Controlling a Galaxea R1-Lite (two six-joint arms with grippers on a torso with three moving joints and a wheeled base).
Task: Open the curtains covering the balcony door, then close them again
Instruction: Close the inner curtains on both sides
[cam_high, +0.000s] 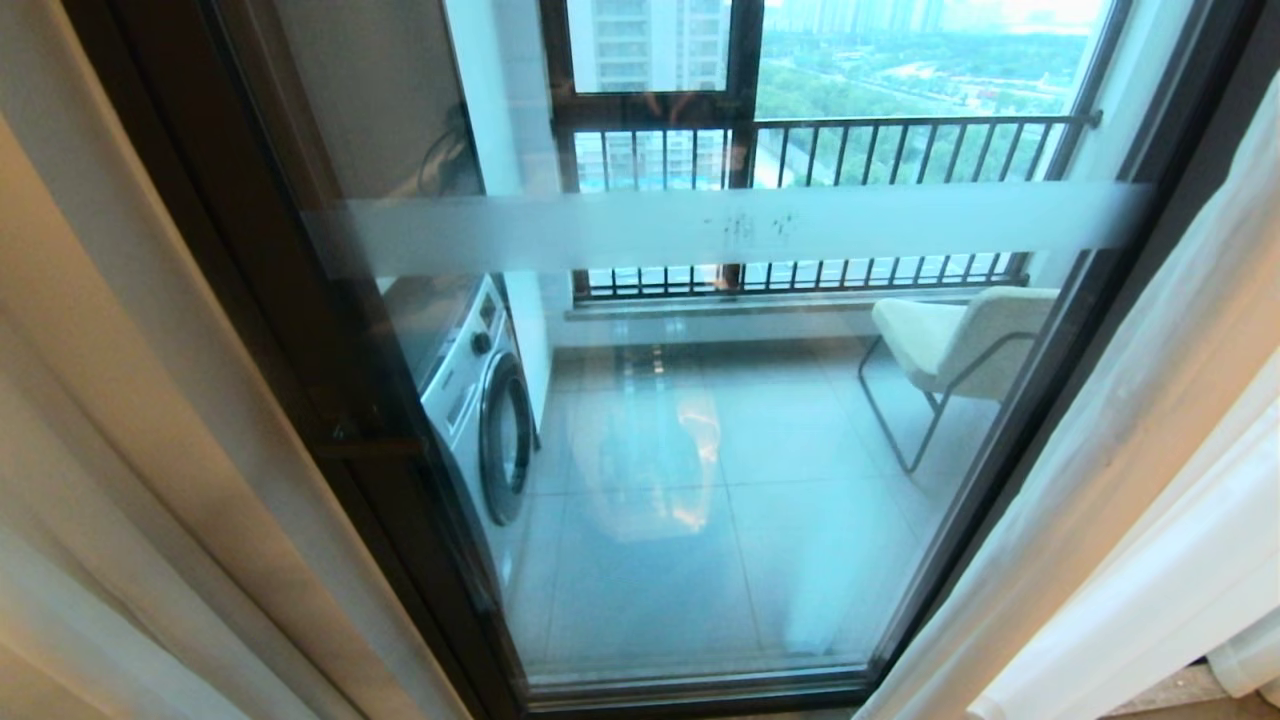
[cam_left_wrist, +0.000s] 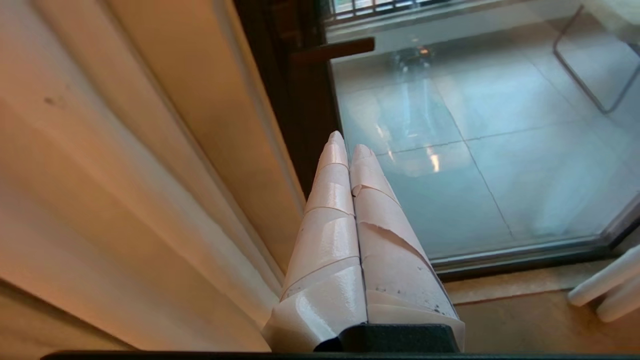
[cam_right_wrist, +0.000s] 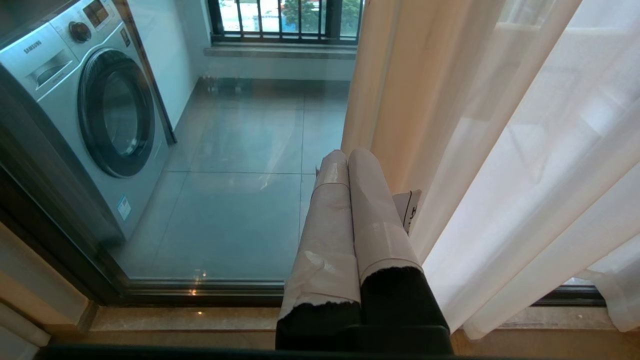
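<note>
Left gripper (cam_left_wrist: 349, 141): taped fingers pressed together, holding nothing, tips aimed at the dark brown-black metal frame of the tall sliding glass balcony door (cam_high: 700, 450). You have the sheer white floor-length curtains parted: one panel (cam_left_wrist: 150, 175) hangs just beside this gripper on its outer side, folds running floor to ceiling. Right gripper (cam_right_wrist: 347, 165) likewise closed and empty, just beside the other panel (cam_right_wrist: 525, 175). Each arm is nearer its own panel; closing looks like the step left

We hold our left gripper (cam_left_wrist: 350, 145) with fingers pressed together, pointing forward and down; our right gripper (cam_right_wrist: 345, 157) likewise closed, empty.
</note>
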